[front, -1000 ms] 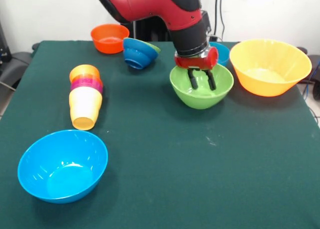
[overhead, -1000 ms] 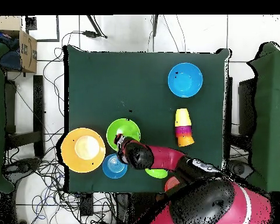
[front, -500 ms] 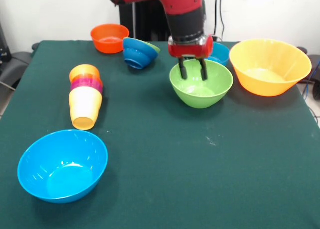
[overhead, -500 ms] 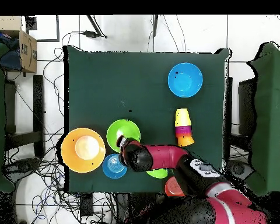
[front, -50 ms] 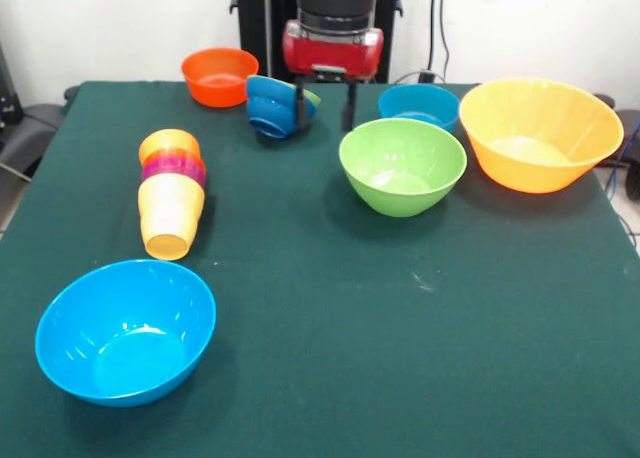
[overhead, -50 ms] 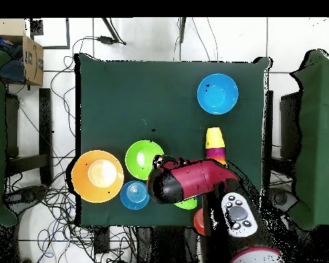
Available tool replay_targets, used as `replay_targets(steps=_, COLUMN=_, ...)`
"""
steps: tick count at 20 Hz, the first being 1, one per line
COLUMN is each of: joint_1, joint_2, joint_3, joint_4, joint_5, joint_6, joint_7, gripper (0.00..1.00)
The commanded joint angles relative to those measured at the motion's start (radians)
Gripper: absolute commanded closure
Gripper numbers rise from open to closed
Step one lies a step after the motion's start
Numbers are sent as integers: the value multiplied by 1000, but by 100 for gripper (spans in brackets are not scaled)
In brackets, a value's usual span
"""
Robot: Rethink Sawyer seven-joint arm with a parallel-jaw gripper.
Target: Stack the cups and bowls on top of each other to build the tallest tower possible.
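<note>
Near the tabletop's [front, -50 ms: 330,308] far edge, the gripper [front, -50 ms: 325,105] hangs raised and empty, fingers apart — between the tipped dark blue bowl [front, -50 ms: 274,106] and the small blue bowl [front, -50 ms: 418,105]. The green bowl [front, -50 ms: 402,165] sits just in front. The nested cups [front, -50 ms: 171,191] lie on their side toward the left edge — well apart.
</note>
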Motion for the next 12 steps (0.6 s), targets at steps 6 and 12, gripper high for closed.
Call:
replay_targets(steps=6, joint_1=95, joint_2=109, joint_3=-156, joint_4=-120, joint_5=-133, joint_6=-74, joint_7=58, gripper=0)
replay_targets(steps=12, joint_1=81, joint_2=148, joint_3=-155, joint_4=-127, joint_5=-102, joint_6=-98, joint_7=39, gripper=0)
